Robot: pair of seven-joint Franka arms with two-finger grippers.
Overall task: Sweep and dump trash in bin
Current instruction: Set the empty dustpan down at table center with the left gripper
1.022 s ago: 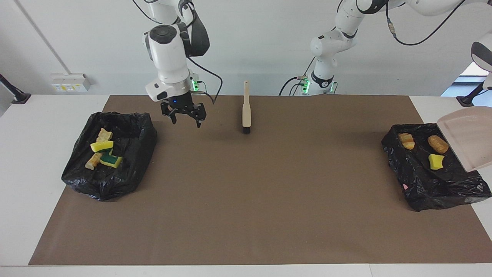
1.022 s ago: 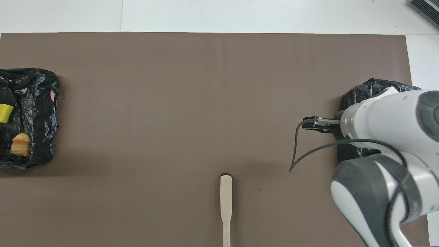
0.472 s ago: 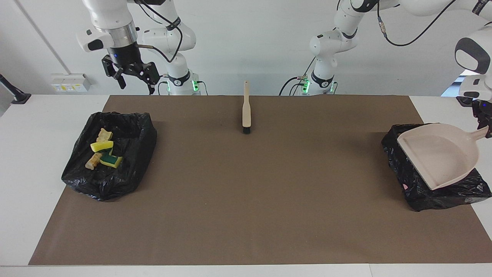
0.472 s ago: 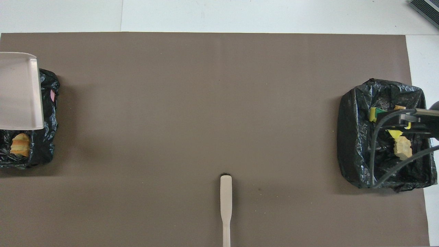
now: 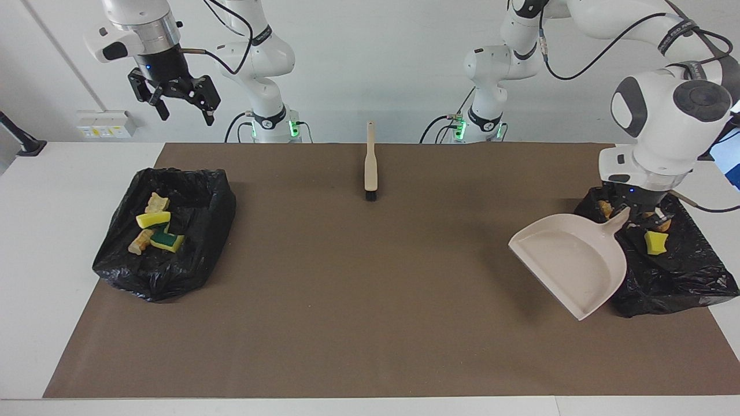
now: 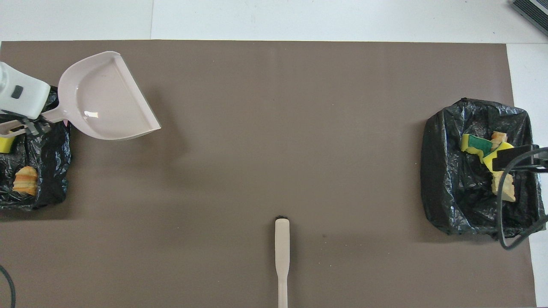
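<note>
The empty beige dustpan (image 5: pixel 569 263) (image 6: pixel 105 98) hangs tilted over the mat, beside the black-lined bin (image 5: pixel 682 283) (image 6: pixel 47 188) at the left arm's end. My left gripper (image 5: pixel 628 212) is shut on its handle, over that bin's edge. Trash lies in this bin: a yellow sponge piece (image 5: pixel 655 242) and tan lumps (image 6: pixel 25 180). More trash (image 5: pixel 155 222) (image 6: pixel 481 147) lies in a second black bin (image 5: pixel 173 277) at the right arm's end. My right gripper (image 5: pixel 173 104) is open and empty, high above that bin.
A beige hand brush (image 5: pixel 370 164) (image 6: pixel 282 252) lies on the brown mat (image 5: pixel 358 300), close to the robots at the middle, bristles pointing away from them.
The left arm swung the dustpan off its bin toward the mat's middle and tipped it down. The right gripper rose from beside its bin to high above it.
</note>
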